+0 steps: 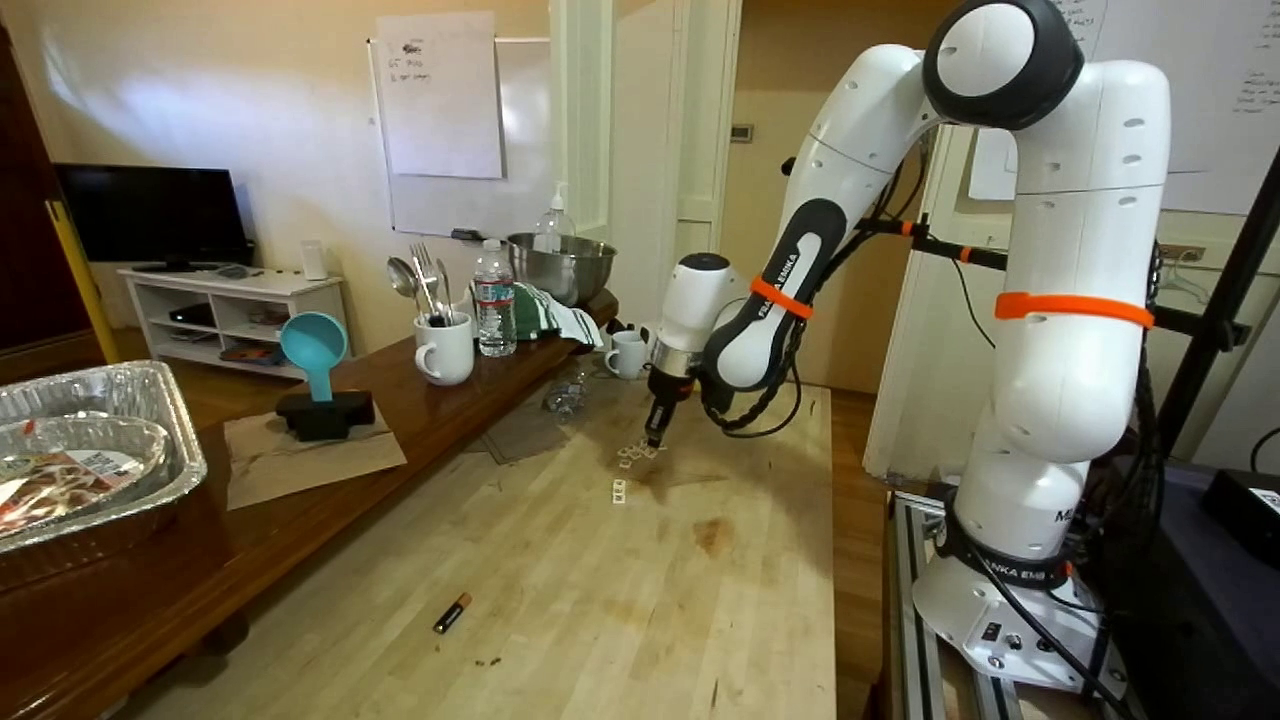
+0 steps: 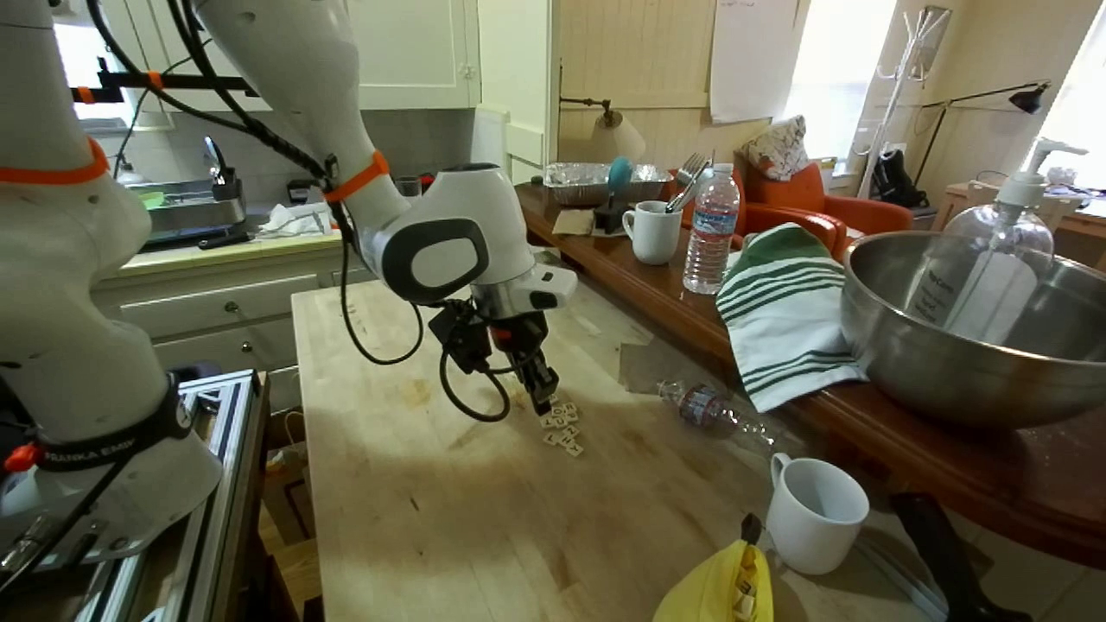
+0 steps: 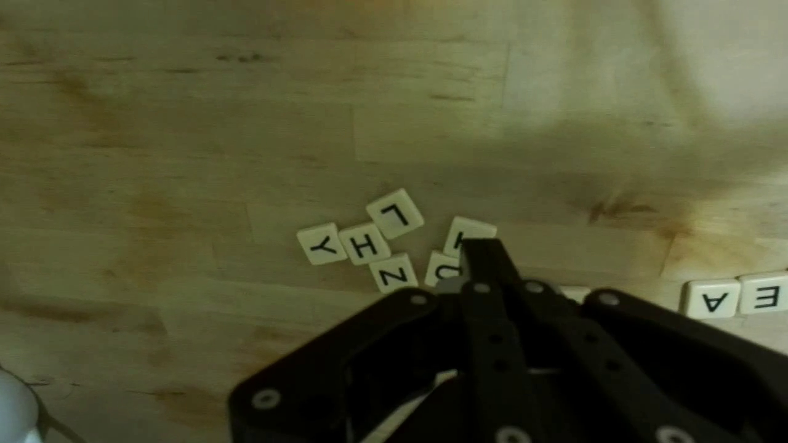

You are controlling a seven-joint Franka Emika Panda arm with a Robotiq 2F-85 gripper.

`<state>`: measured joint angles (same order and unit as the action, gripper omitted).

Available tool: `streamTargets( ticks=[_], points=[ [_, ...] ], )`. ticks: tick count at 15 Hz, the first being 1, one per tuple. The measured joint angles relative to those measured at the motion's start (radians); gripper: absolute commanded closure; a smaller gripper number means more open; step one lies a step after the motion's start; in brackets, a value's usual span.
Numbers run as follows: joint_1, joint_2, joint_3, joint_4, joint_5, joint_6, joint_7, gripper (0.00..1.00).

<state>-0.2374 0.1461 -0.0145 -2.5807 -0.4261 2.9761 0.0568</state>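
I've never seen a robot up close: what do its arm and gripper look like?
The arm is white, built of smooth, rounded segments with black trim, orange bands, white FRANKA EMIKA lettering and black cables. The gripper is black, with slim, angular fingers and pale, round bolt heads.

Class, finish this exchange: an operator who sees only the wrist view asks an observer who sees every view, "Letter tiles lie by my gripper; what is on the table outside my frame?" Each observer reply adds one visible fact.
Observer: In an exterior view, a battery lies on the wooden table, apart from the letter tiles and the gripper.
Operator: What else lies on it?
Observer: A clear plastic bottle lies on its side near the raised counter.
Operator: Anything brightly coloured there?
Observer: A yellow pouch, cut off by the bottom edge of an exterior view, is close to a white mug.
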Motion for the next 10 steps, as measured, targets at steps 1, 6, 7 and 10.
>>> streamTargets(
  ticks=[1, 6, 7, 10],
  points=[
    [0.005, 0.009, -0.008, 0.006, -0.010, 0.000, 0.023, 1.00],
    [0.031, 0.044, -0.040, 0.028, -0.035, 0.000, 0.098, 1.00],
    [0.034, 0.050, -0.040, 0.029, -0.035, 0.000, 0.100, 1.00],
    [0.041, 0.059, -0.038, 0.032, -0.035, 0.000, 0.099, 1.00]
  ],
)
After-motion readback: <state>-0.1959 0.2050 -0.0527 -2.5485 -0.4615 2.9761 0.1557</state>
